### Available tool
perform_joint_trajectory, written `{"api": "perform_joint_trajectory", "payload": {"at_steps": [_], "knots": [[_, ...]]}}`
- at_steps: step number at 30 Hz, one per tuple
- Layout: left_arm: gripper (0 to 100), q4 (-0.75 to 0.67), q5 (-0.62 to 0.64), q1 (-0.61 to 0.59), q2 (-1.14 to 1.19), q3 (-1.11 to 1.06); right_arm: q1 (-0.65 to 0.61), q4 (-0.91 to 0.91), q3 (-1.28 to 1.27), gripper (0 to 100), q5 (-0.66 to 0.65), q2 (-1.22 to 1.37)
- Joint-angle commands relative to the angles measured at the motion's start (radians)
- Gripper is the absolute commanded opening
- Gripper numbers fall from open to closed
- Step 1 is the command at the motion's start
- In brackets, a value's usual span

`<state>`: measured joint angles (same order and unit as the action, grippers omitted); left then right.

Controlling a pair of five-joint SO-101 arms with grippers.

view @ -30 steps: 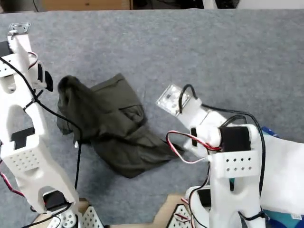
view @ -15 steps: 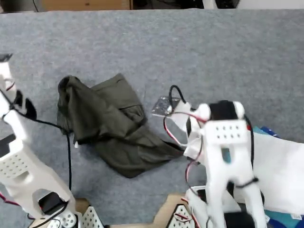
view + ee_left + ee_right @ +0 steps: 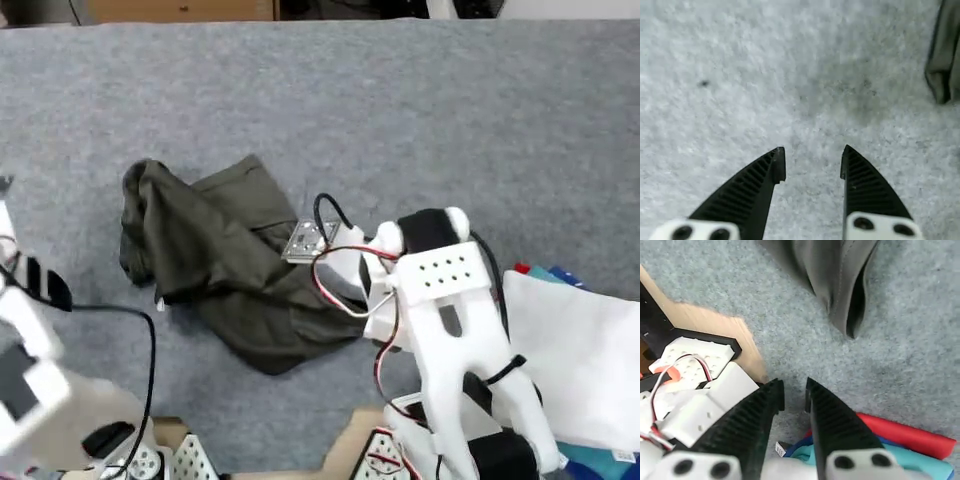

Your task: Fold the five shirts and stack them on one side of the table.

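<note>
Left gripper [image 3: 812, 161]: we find it half open, empty, beside the olive shirt [image 3: 225, 260]. Right gripper [image 3: 795, 389]: barely parted, empty, near that shirt.

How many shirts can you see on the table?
5: an olive shirt crumpled centre-left; a white shirt on top at the right edge of the table; red shirt, blue shirt and teal shirt peeking out beneath. More may be hidden.

Robotics lab bench, I'd say: table [image 3: 480, 110] covered in grey felt, my white printed arm [image 3: 450, 275] with loose servo wires [image 3: 322, 285] exposed, white base mounts [image 3: 695, 365] sitting on a raw wooden board [image 3: 715, 322] at the table edge.
</note>
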<state>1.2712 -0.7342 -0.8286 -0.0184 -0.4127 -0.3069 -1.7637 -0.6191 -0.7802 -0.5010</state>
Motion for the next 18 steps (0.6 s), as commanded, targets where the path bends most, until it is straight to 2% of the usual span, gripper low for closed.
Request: {"api": "perform_joint_trajectory", "payload": {"at_steps": [1, 3, 7, 18], "knots": [[19, -0.118, 0.002, 0.011, -0.237, -0.265, -0.012, 0.023, -0.005, 16.8, 0.015, 0.004], [19, -0.169, 0.017, 0.012, -0.335, -0.391, -0.013, 0.046, -0.019, 20.1, 0.031, 0.004], [19, -0.247, 0.064, 0.037, -0.501, -0.583, -0.015, 0.1, -0.059, 19.5, 0.032, 0.004], [19, -0.253, 0.163, 0.11, -0.822, -0.852, 0.036, 0.281, -0.131, 19.6, 0.031, 0.205]]}}
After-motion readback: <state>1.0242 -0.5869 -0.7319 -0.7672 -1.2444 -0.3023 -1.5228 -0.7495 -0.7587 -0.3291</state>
